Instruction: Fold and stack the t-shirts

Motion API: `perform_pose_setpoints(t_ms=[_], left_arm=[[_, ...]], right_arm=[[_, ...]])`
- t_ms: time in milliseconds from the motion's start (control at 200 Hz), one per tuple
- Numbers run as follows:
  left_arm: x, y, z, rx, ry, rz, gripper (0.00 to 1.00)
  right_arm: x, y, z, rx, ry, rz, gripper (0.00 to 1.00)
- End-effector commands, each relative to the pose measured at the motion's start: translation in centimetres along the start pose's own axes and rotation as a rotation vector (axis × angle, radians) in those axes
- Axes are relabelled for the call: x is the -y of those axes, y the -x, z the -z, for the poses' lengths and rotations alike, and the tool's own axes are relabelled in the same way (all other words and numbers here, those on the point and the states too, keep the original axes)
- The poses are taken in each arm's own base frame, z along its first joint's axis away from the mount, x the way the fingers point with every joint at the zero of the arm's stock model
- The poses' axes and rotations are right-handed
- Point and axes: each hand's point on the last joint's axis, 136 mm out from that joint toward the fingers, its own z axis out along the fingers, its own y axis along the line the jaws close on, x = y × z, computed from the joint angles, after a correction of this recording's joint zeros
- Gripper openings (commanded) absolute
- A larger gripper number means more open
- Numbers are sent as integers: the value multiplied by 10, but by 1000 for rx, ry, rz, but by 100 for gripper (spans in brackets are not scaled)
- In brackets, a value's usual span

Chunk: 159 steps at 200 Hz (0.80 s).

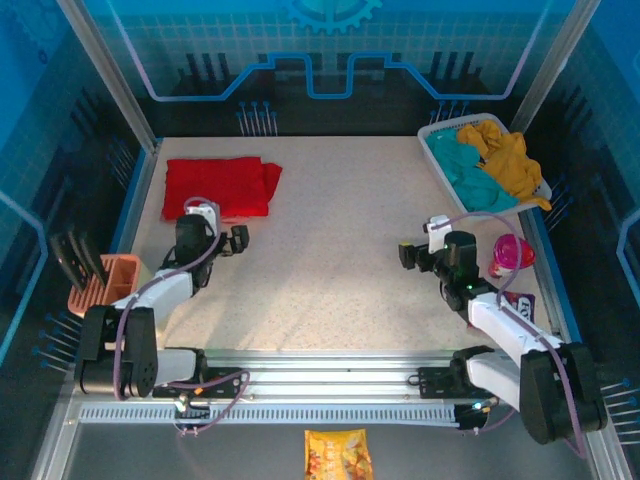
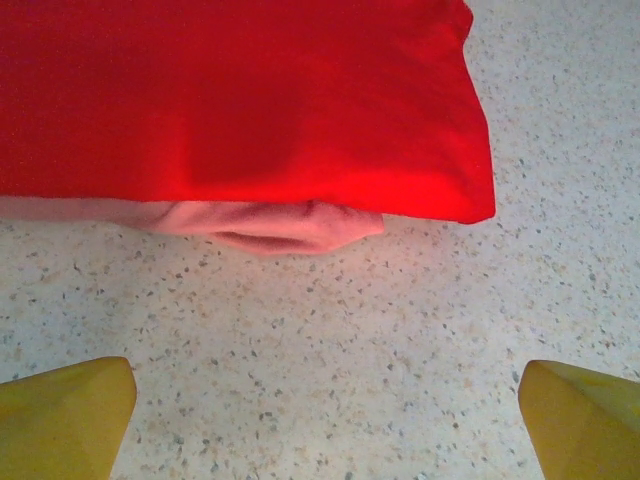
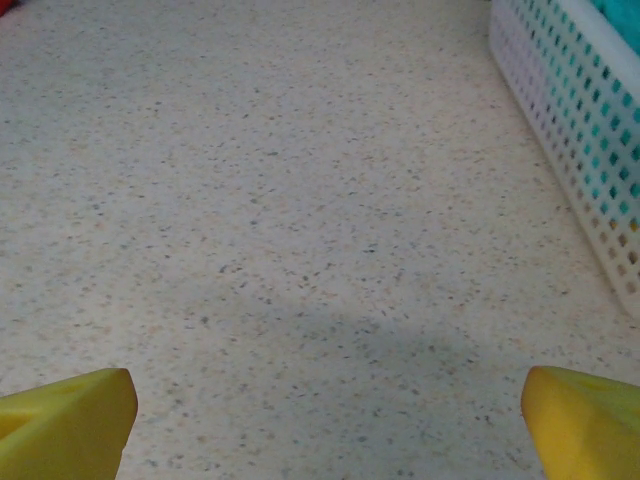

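At the far left of the pale speckled counter (image 1: 330, 230): a folded bright red cloth t-shirt (image 1: 218, 187), lying on top of a folded dusty-pink cloth t-shirt (image 2: 270, 225). Peeks out, that pink one, as a soft rolled edge under the red hem in the left wrist view. Reads as a finished stack: larger red piece covering the pink, near edges roughly in line, tucked out of the working area so the pile keeps its shape.

Left jaws just on the near side of the stack, spread wide and gripping nothing. Yellow fingertips (image 2: 60, 420) flank a strip of bare counter, apart from the cloth. Probably kept clear so as not to drag the fold.

Right jaws likewise wide open and empty, hovering over bare counter on the right. Close by, a white perforated plastic basket (image 3: 575, 120) with a teal cloth (image 1: 470, 172) and a mustard-yellow cloth (image 1: 510, 160) heaped inside. Cannot tell whether those are further shirts. Placed near the right arm, by the look of it, for easy reach should more folding be called for.
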Motion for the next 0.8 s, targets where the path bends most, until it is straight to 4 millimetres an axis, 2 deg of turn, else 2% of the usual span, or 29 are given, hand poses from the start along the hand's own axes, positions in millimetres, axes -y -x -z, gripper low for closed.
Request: perform_pose_setpoints(t_ms=[0,85,175,390,535,740,790], left_arm=[[0,38,-1,206,-10,-46,99],[-1,28,-9,189,-16,-69,99],[-3,34,-9,239,-4,-61,99],[-15,16,-14,314,26,-38,99],[-15,18,-16,322,29,-42,99],[-19,19,-22,284,86,-48,99],[-19,18,-23,282,87,-48,99]], right_arm=[[20,31,3,174,-94,34,100],[20,26,-2,173,-87,35,100],[20,21,-6,189,-88,36,100],[24,29,-15,242,-82,59,100],[27,35,-26,263,-60,32,100],[34,20,-50,260,-75,0,100],[36,17,-57,205,-69,-16,100]])
